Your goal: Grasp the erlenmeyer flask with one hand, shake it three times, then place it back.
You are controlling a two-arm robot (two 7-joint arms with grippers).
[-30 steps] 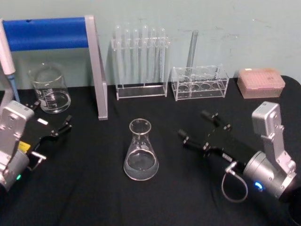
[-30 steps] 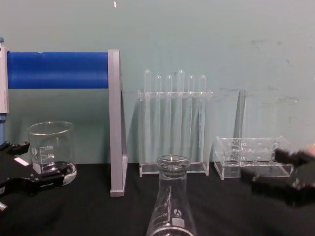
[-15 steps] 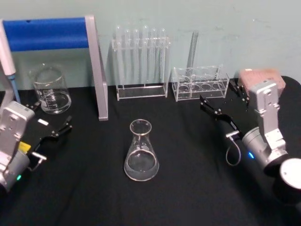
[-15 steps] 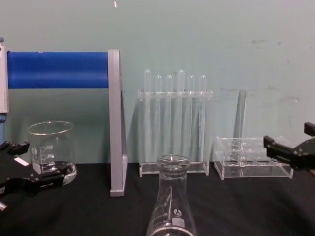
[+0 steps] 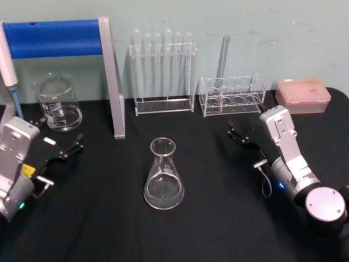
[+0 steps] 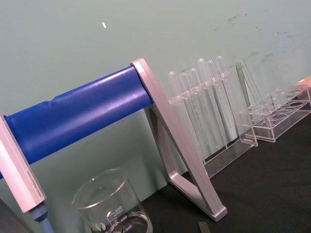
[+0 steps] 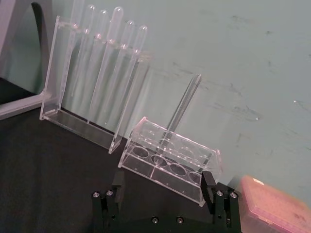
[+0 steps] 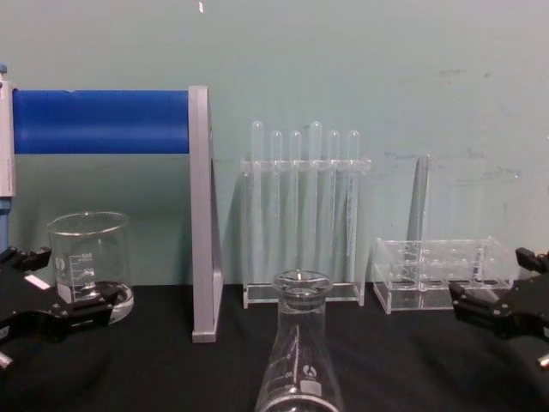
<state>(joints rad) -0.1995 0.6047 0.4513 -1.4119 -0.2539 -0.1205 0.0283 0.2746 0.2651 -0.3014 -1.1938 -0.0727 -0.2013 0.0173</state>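
The erlenmeyer flask [image 5: 163, 176] stands upright on the black table [image 5: 218, 218], near the middle, with nothing touching it; in the chest view the flask [image 8: 300, 365] rises at the front centre. My right gripper [image 5: 240, 135], the hand with the grey looped cable, is open well to the flask's right, close to the low clear rack [image 5: 232, 95]. In the right wrist view its two fingers [image 7: 116, 187] stand wide apart, facing that rack [image 7: 170, 160]. My left gripper [image 5: 57, 135] is parked open at the far left, beside the beaker [image 5: 57, 103].
A blue roll on a grey frame [image 5: 112, 82] stands at the back left. Behind the flask is a tall test tube rack [image 5: 163, 71]. A pink box [image 5: 302, 95] sits at the back right, and a pipette [image 5: 8, 65] hangs at the left edge.
My right gripper has drawn back from beside the flask toward the low rack at the right, and its wrist has turned. The flask and the left arm have not moved.
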